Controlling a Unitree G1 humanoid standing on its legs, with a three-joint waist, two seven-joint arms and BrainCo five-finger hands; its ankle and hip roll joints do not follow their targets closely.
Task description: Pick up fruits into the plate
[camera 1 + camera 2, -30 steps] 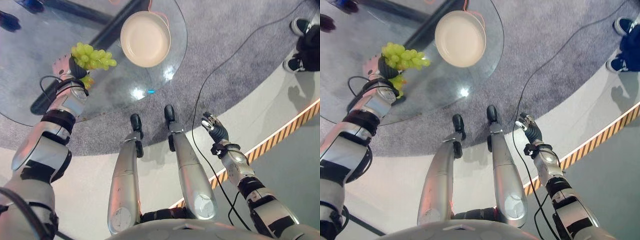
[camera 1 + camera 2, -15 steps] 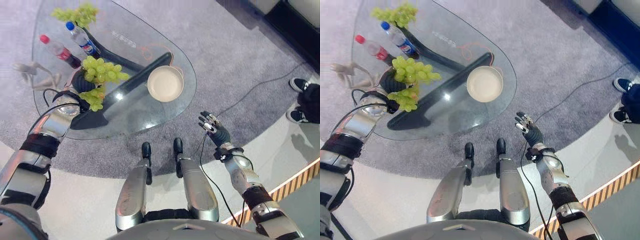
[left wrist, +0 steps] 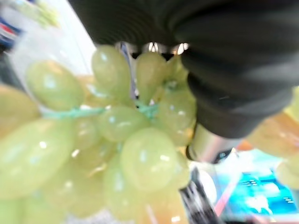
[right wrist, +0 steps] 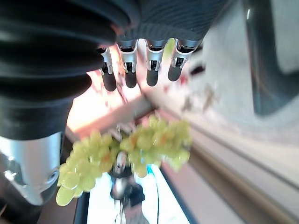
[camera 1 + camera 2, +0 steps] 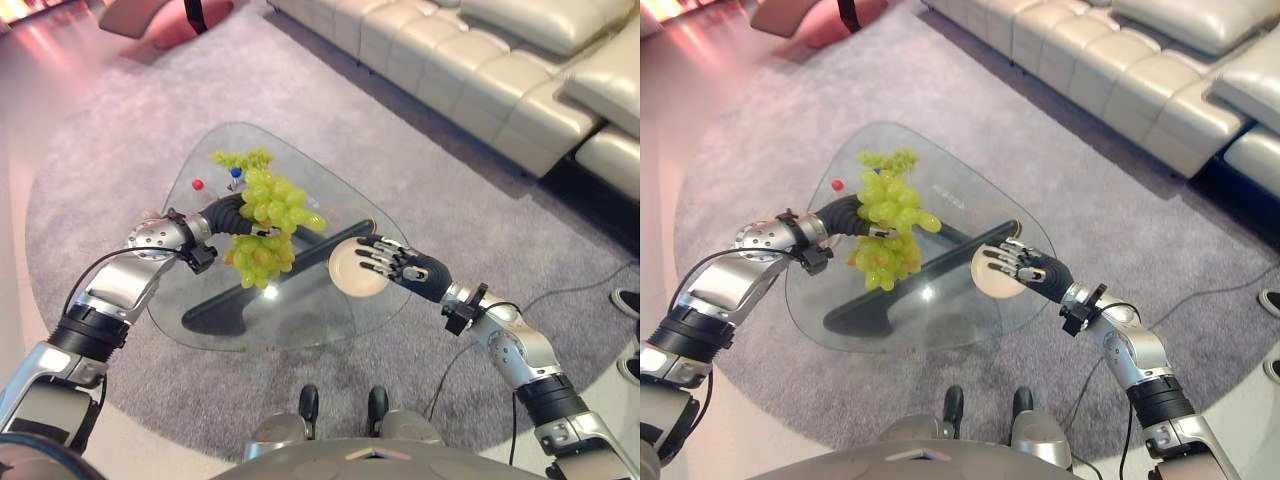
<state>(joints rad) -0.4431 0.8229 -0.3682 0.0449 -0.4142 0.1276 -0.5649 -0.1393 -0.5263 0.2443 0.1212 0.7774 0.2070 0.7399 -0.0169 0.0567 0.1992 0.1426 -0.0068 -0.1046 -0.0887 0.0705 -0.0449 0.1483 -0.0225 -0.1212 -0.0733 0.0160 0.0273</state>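
My left hand (image 5: 222,214) is shut on a big bunch of green grapes (image 5: 267,224), held in the air above the glass table (image 5: 300,322). Up close, the bunch (image 3: 126,140) hangs under the hand's dark cover. A cream round plate (image 5: 344,278) lies on the table's right part. My right hand (image 5: 394,263) is open, its straight fingers (image 4: 140,70) reaching over the plate's right rim. From the right wrist the held grapes (image 4: 126,149) show past the fingertips.
A second bunch of grapes (image 5: 241,158) and two bottles with a red cap (image 5: 198,185) and a blue cap (image 5: 236,171) stand at the table's far side. A pale sofa (image 5: 500,70) runs along the upper right. Grey carpet surrounds the table.
The camera has tipped up, so the whole picture shifted. My right hand rose from beside the leg to over the plate. The left hand keeps its hold on the grapes.
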